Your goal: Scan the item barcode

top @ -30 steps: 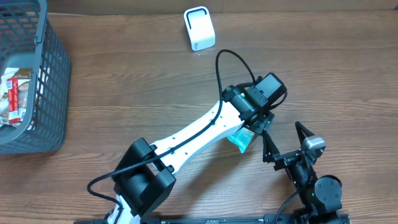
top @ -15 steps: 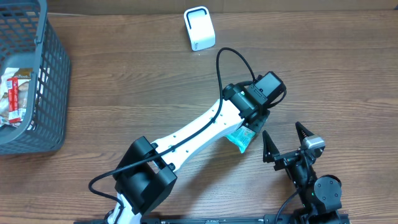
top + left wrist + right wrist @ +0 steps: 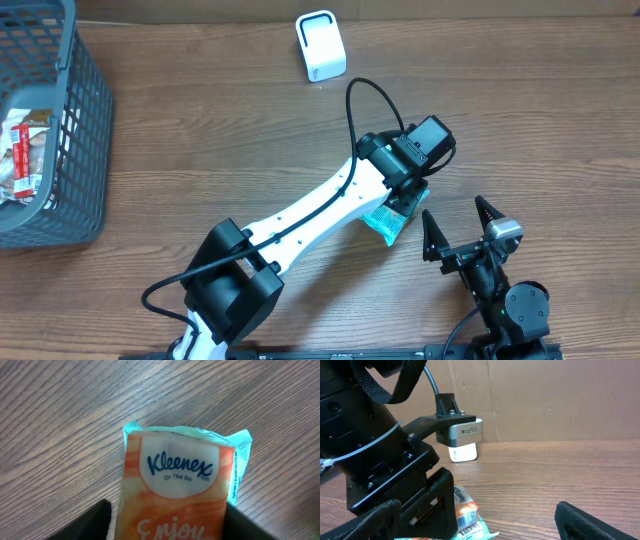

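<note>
Brown wood-grain bench (image 3: 200, 120) fills the overhead view, with a grey basket (image 3: 85, 130) of packets at its left edge and a white scanner (image 3: 320, 45) at the far side. The left arm (image 3: 320, 205) reaches diagonally from the near edge toward the middle right, its wrist bent down over the tissue pack (image 3: 388, 224), which lies on the bench; only a teal corner of the pack shows past the wrist. Just beside it, nearer the front, the right jaws stand wide and empty, their two black fingers (image 3: 430, 235) pointing away from the base and splayed apart. From the left wrist, the tissue pack (image 3: 180, 480) lies flat on the bench (image 3: 60, 420), orange and white with the Kleenex name facing up, its teal sealed end pointing away from the camera. It sits between the left jaws, which are parted and straddle it: one finger (image 3: 92, 522) stands off with a sliver of wood visible beside the pack, the other (image 3: 260, 527) is right at the pack's opposite edge. From the right wrist, a cardboard wall (image 3: 560, 400) backs the bench; the left arm's black wrist (image 3: 365, 445) looms at the picture's left over the tissue pack (image 3: 465, 510), whose near end shows barcode stripes (image 3: 468, 532). The scanner (image 3: 463, 453) stands well behind. The right jaws' fingers (image 3: 600, 520) sit far apart at the lower corners, holding nothing.
</note>
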### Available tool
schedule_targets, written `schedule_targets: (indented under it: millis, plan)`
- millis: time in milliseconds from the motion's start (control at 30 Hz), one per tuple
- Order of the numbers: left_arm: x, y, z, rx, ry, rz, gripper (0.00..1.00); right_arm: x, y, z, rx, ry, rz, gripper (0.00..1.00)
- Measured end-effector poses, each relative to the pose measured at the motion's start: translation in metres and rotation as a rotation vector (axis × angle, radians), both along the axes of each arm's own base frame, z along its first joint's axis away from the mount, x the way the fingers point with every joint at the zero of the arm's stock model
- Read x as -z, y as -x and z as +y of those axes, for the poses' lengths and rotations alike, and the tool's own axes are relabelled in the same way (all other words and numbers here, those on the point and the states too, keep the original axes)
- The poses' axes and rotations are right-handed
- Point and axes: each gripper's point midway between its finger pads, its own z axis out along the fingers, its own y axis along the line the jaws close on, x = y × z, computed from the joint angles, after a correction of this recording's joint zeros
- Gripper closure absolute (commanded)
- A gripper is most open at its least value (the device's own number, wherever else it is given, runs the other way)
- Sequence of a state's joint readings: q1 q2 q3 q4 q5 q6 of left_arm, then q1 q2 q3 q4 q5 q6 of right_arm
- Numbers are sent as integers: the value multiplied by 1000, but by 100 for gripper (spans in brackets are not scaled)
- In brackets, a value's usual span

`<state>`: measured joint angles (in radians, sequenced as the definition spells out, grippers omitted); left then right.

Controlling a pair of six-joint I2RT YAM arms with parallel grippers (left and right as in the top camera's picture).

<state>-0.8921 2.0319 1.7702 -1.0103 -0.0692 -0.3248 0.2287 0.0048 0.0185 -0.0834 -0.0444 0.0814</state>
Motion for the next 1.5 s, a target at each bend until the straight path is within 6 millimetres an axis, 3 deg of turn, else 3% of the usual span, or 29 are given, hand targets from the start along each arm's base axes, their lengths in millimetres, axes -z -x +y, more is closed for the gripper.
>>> schedule_targets:
  millis: [67,400,700,767,933,1167,1333,1500]
  plan:
    - [0,-1,1,1,-1,0,0,0,0,0,0,0,0,0]
    - [-3,2,6,16,-26,8,0,0,0,0,0,0,0,0]
    - [-67,-20,-12,25,61,-109,0,0,0,-1,7,0,1,0]
    - [-75,-23,-15,24,78,-124,7,0,0,-1,8,0,1,0]
    - [-71,-19,-10,29,53,-105,12,0,0,-1,7,0,1,0]
    - [-44,-12,-2,30,6,-65,1,0,0,-1,7,0,1,0]
    - [-25,-5,5,33,-31,-28,0,0,0,-1,8,0,1,0]
    - [-20,-4,5,34,-28,-24,1,0,0,-1,7,0,1,0]
